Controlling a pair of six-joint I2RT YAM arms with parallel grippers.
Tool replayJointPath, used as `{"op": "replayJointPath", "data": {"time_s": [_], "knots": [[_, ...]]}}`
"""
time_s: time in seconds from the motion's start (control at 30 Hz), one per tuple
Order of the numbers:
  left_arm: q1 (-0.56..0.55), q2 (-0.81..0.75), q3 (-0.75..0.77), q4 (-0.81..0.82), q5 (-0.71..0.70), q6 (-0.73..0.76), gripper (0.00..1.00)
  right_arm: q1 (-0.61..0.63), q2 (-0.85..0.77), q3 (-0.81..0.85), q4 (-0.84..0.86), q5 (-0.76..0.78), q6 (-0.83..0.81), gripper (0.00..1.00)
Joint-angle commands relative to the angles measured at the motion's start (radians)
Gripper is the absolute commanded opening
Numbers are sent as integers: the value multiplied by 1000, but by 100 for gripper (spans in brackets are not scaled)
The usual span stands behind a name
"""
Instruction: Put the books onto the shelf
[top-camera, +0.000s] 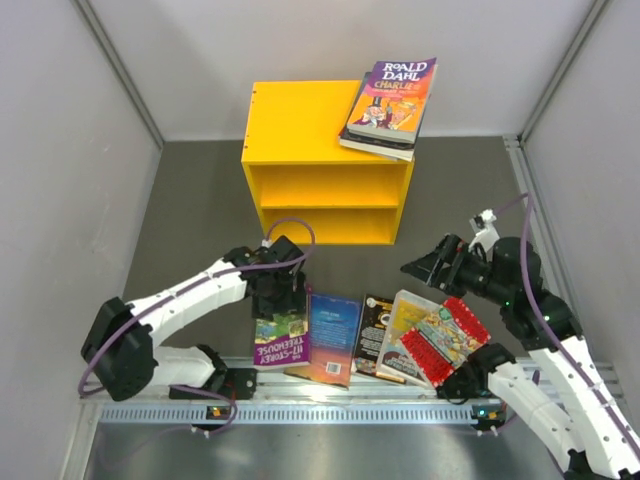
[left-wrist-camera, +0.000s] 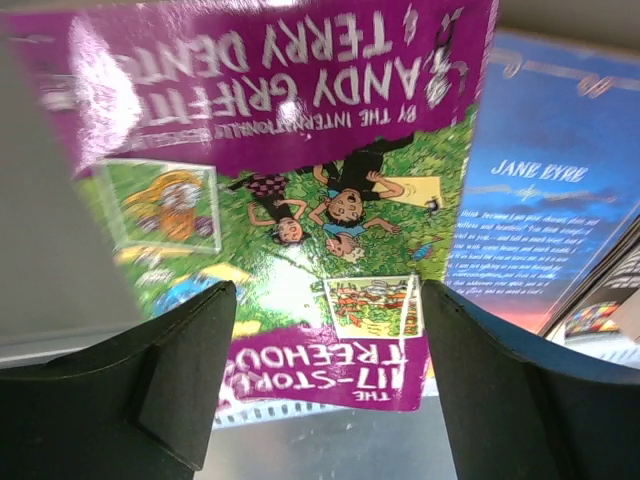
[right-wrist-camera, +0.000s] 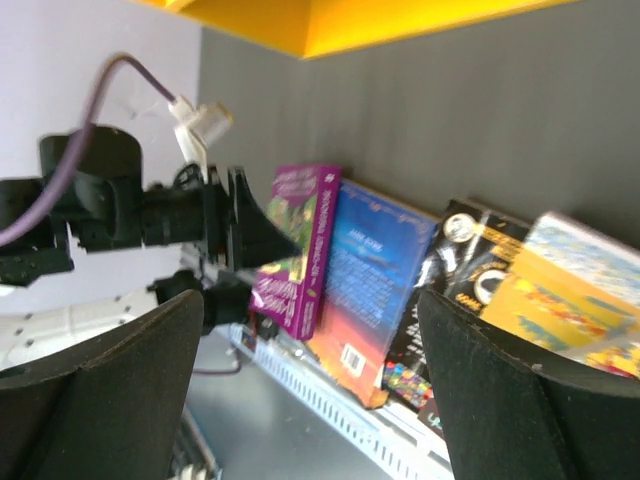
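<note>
The yellow shelf (top-camera: 298, 130) stands at the back with both compartments open. A purple-orange Roald Dahl book (top-camera: 393, 98) lies on its top at the right corner, on other books. Several books lie in a row near the front rail: purple (top-camera: 281, 342), blue (top-camera: 335, 335), black (top-camera: 374, 328), yellow (top-camera: 404, 322) and red (top-camera: 450, 342). My left gripper (top-camera: 280, 298) hangs open just over the purple book (left-wrist-camera: 300, 170), its fingers either side of the cover's near end. Behind the row's right part my right gripper (top-camera: 421, 268) is open and empty, facing the purple book (right-wrist-camera: 300, 250) and the blue book (right-wrist-camera: 375, 280).
A slotted metal rail (top-camera: 330, 410) runs along the table's front edge under the books' near ends. Grey walls close in on both sides. The left arm's purple cable (top-camera: 290, 228) loops above its wrist. The shelf's lower edge shows at the top of the right wrist view.
</note>
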Motion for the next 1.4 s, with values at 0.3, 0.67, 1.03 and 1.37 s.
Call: {"op": "replayJointPath", "data": {"time_s": [0.3,0.67,1.03,1.37], "knots": [[313,-219,-24,-125,-78,13,83,443,206,-159,384,97,194,89],[347,-120,-137,-67,53,-68,81,683,734,-184,904,102,395,89],[347,-265,-306,-14,176,-117,79,865,1013,-104,1039,214,507,87],[347,-446,-347,-47,277,-103,79,933,1019,-182,1197,345,611,36]]}}
